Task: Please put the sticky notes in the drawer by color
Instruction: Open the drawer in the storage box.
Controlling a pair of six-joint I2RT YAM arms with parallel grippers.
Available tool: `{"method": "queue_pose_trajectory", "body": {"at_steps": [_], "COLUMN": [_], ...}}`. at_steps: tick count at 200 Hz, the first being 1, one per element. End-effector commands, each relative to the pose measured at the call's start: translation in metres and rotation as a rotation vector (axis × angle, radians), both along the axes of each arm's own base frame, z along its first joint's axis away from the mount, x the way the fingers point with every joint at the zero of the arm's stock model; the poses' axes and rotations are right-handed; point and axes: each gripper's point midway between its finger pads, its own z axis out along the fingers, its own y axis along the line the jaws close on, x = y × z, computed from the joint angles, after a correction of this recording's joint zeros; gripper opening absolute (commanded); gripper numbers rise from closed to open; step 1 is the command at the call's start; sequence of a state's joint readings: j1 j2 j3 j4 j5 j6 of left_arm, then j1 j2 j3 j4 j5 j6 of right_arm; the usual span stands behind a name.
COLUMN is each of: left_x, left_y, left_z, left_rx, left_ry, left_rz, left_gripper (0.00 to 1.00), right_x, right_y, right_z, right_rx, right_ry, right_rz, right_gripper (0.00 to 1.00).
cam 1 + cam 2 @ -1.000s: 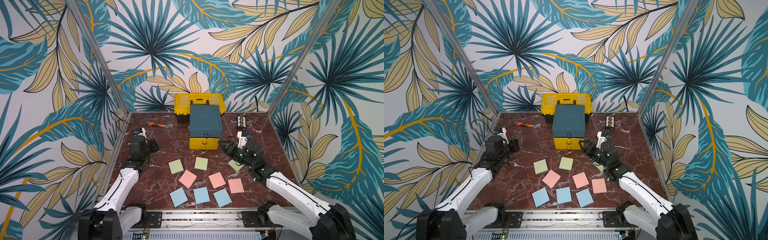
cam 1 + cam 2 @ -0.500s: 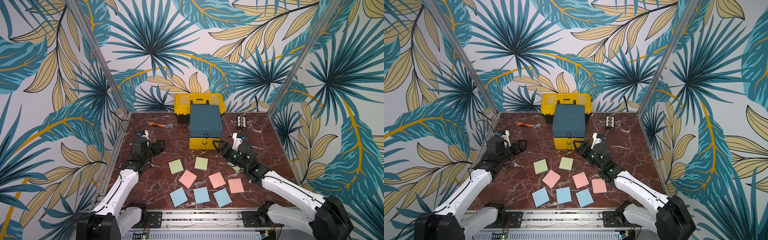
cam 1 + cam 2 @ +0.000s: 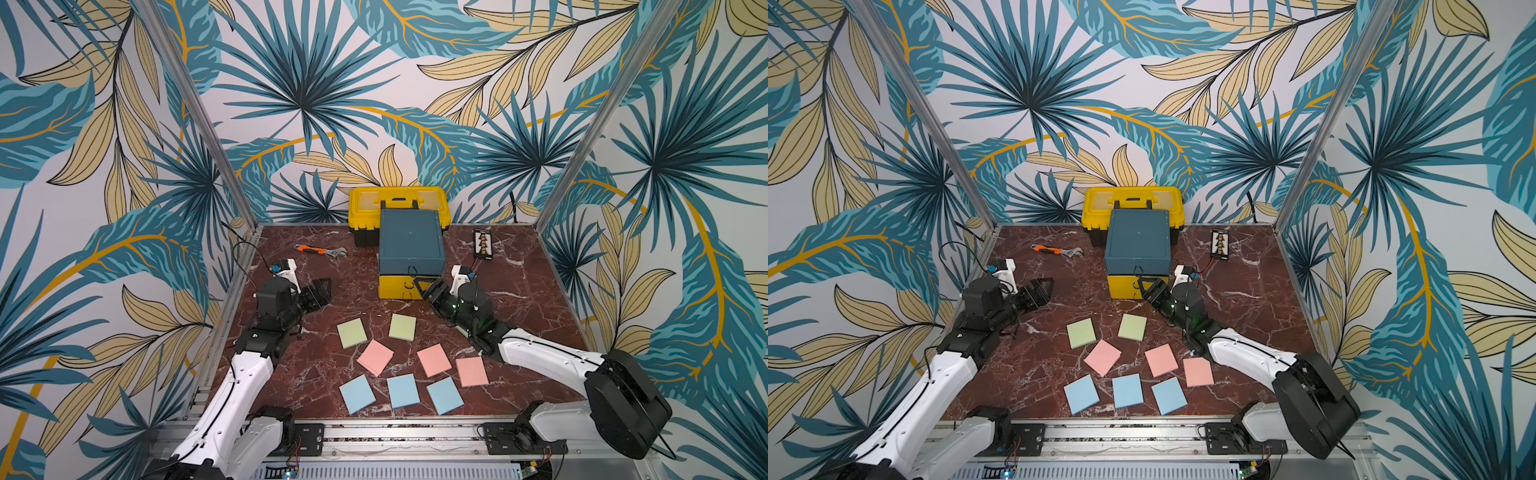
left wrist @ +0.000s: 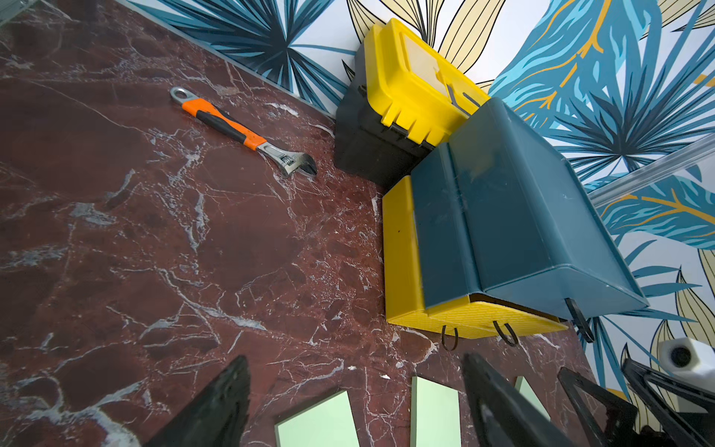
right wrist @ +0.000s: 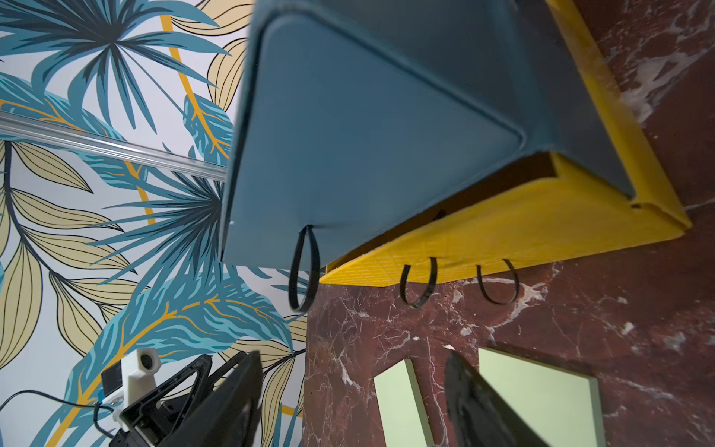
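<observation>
The drawer point(image 3: 409, 245) is a teal-topped chest with yellow lower fronts and black cord loops point(image 5: 418, 286), standing mid-back. In front lie the sticky notes: green point(image 3: 351, 333) point(image 3: 402, 327), pink point(image 3: 375, 357) point(image 3: 434, 360) point(image 3: 471, 371) and blue point(image 3: 357, 393) point(image 3: 402, 390) point(image 3: 444, 395). A sliver of a third green pad point(image 4: 522, 387) shows in the left wrist view. My right gripper point(image 3: 422, 286) hovers open just before the chest's lower front, empty point(image 5: 352, 360). My left gripper point(image 3: 322, 291) hangs open and empty left of the chest point(image 4: 354, 363), above the green pads.
A yellow toolbox point(image 3: 399, 203) with a black handle stands behind the chest against the back wall. An orange-handled wrench point(image 3: 320, 250) lies at the back left. A small black board point(image 3: 483, 244) lies at the back right. Metal posts and walls close in the table.
The left gripper has opened and swung toward the middle. The right gripper has moved from the right green pad to the chest's front, and its arm now covers that pad.
</observation>
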State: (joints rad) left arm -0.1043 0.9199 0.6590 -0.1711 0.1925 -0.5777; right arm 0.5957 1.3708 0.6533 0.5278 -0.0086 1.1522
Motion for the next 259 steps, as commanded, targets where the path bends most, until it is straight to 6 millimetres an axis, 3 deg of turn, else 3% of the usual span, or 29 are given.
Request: {"method": "queue_pose_trajectory", "body": {"at_steps": [1, 48, 135, 185, 207, 239, 259], "left_x": [-0.003, -0.004, -0.004, -0.004, -0.005, -0.005, -0.005], "left_y": [-0.004, -0.008, -0.013, -0.013, -0.013, -0.013, -0.013], "left_z": [0.007, 0.007, 0.010, 0.008, 0.008, 0.007, 0.007], "left_rx": [-0.012, -0.010, -0.003, 0.000, 0.004, 0.003, 0.004], "left_ry": [-0.004, -0.008, -0.006, -0.001, 0.000, 0.003, 0.002], "left_rz": [-0.017, -0.045, -0.080, -0.083, -0.084, -0.085, -0.085], "left_gripper": [0.87, 0.87, 0.87, 0.88, 0.87, 0.87, 0.87], "right_x": [0.006, 0.016, 0.028, 0.036, 0.039, 0.039, 0.038], "right_y": [0.011, 0.024, 0.032, 0.039, 0.041, 0.041, 0.041], "right_z": [0.023, 0.026, 0.035, 0.029, 0.028, 0.026, 0.026], "right_rx": [0.066, 0.115, 0.142, 0.178, 0.188, 0.194, 0.192], "right_ry": [-0.055, -0.070, -0.086, -0.073, -0.075, -0.073, -0.074], "right_rz": [0.014, 0.038, 0.032, 0.035, 0.034, 0.034, 0.034], "right_gripper": [0.74, 0.74, 0.74, 0.73, 0.70, 0.57, 0.57]}}
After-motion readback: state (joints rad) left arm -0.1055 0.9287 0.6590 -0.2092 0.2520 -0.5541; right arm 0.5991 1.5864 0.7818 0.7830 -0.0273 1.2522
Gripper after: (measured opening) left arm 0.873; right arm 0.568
